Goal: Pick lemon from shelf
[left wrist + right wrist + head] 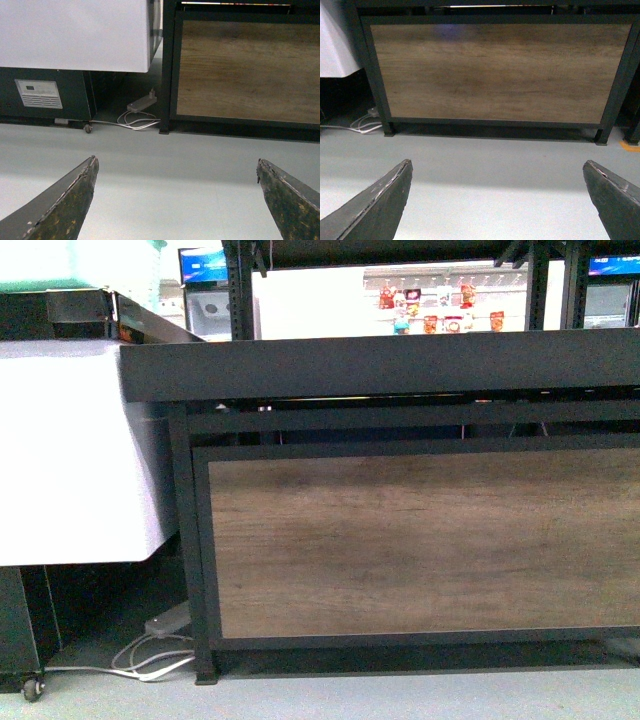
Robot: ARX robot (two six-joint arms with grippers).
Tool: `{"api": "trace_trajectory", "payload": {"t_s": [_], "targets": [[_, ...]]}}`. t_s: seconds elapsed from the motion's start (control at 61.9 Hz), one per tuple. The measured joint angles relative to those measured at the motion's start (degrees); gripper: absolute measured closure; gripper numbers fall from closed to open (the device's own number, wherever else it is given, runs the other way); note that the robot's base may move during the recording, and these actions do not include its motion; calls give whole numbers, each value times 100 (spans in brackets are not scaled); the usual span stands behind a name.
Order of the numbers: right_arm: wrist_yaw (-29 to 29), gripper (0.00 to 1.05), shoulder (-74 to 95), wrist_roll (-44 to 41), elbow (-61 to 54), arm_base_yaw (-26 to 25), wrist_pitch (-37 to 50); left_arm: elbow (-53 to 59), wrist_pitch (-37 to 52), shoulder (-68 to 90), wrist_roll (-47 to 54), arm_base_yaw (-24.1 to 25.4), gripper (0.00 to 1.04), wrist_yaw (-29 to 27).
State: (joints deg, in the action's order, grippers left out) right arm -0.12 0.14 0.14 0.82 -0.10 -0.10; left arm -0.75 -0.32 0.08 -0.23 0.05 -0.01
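The shelf point(380, 365) fills most of the front view. Its black deck edge runs across at about camera height, and the brown wood-grain panel point(420, 540) sits below it in a black metal frame. I cannot tell where the lemon is (only the front edge of the deck shows, not its top surface). Beyond the shelf, above the deck edge, small hanging packets point(440, 308) show against a bright wall.

Just beside the shelf's corner post, at the end nearer the robot's left arm, stands a white cabinet point(70, 450). Its top is about level with the deck edge, and it rests on a dark base with a caster point(33, 690). On the floor between that base and the corner post lie a power strip point(168, 620) and a loop of white cable point(150, 662).

The left gripper point(176, 161) is released. Its two dark, scuffed fingers point(65, 200) stand wide apart, with only pale floor point(170, 210) between them, and they grasp nothing. It hangs low and apart from the shelf, facing the foot of the same corner post, with the cabinet's base and the cable beside it in its view.

The right gripper point(497, 163) is spread just as wide and is equally empty, its fingers point(375, 205) framing bare floor. It faces the wood-grain panel squarely, apart from it. An orange mark point(630, 146) lies on the floor just beside the shelf's foot at the panel's other end.
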Motion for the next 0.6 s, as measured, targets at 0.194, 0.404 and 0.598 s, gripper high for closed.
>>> {"api": "trace_trajectory", "payload": {"t_s": [0.194,0.404,0.598], "targets": [[-7,2,-2,0,0,0,0,0,0,0,0,0,8,-2],[-4,2,-2,0,0,0,0,0,0,0,0,0,8,0],[-4,2,0,0,0,0,0,0,0,0,0,0,8,0]]}}
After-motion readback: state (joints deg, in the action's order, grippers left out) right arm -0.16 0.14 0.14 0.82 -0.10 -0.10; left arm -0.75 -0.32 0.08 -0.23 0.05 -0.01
